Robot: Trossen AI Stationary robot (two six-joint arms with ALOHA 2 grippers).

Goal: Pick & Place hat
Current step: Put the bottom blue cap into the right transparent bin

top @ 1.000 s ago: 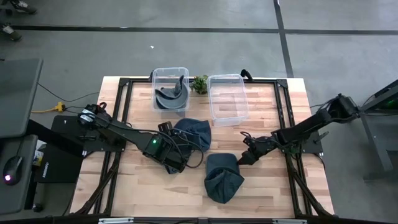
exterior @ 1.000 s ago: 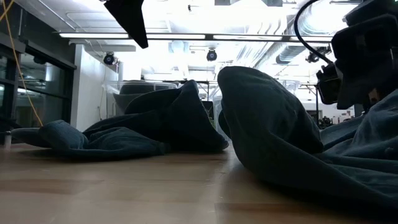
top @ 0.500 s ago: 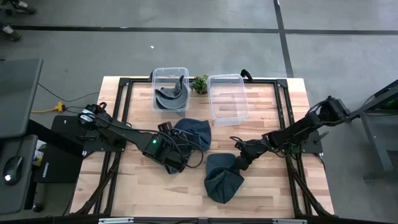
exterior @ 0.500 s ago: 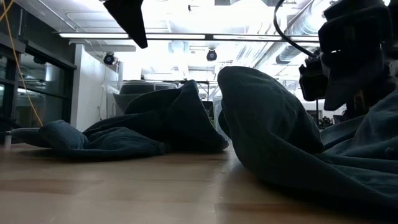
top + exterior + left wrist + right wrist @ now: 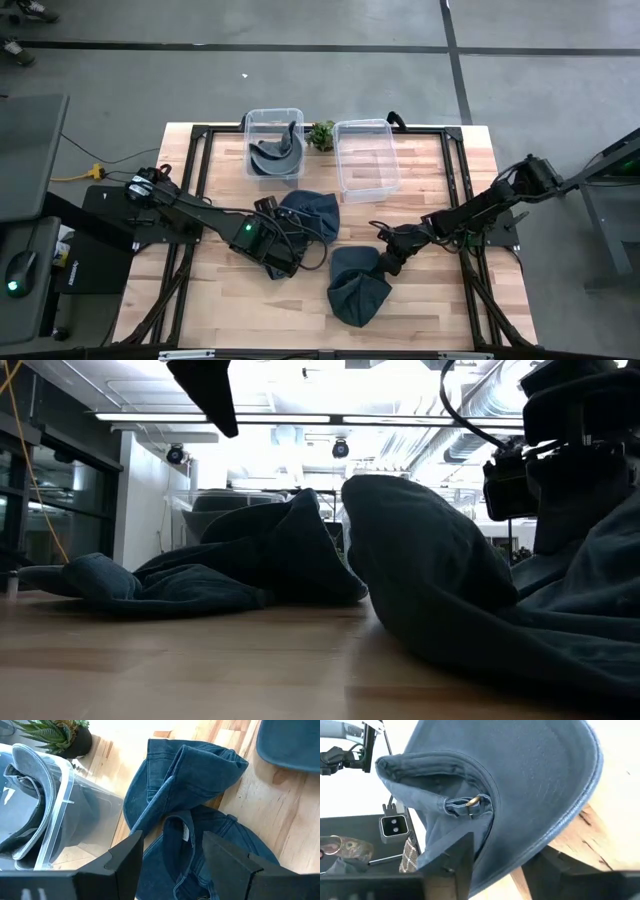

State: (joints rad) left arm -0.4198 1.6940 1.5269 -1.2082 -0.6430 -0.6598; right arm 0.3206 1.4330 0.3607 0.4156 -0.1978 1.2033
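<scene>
We see two dark blue denim hats on the wooden table. One hat lies toward the front of the table, and the right gripper is at its edge on the right arm's side; in the right wrist view its two dark fingers stand on either side of the hat's rim, beside the small brass buckle, with fabric between them — they are still part open, closing on that hat. In the low view this hat rises as a tall dark mound with the right gripper low at its edge. The second hat lies crumpled near the middle of the table, just in front of the left clear bin. The left gripper hovers over this second hat; in the left wrist view its fingers stand apart with the denim below and between them, holding nothing. The left bin holds a grey cap; the right clear bin sits beside it, and a small potted plant stands between the two bins at the back.
</scene>
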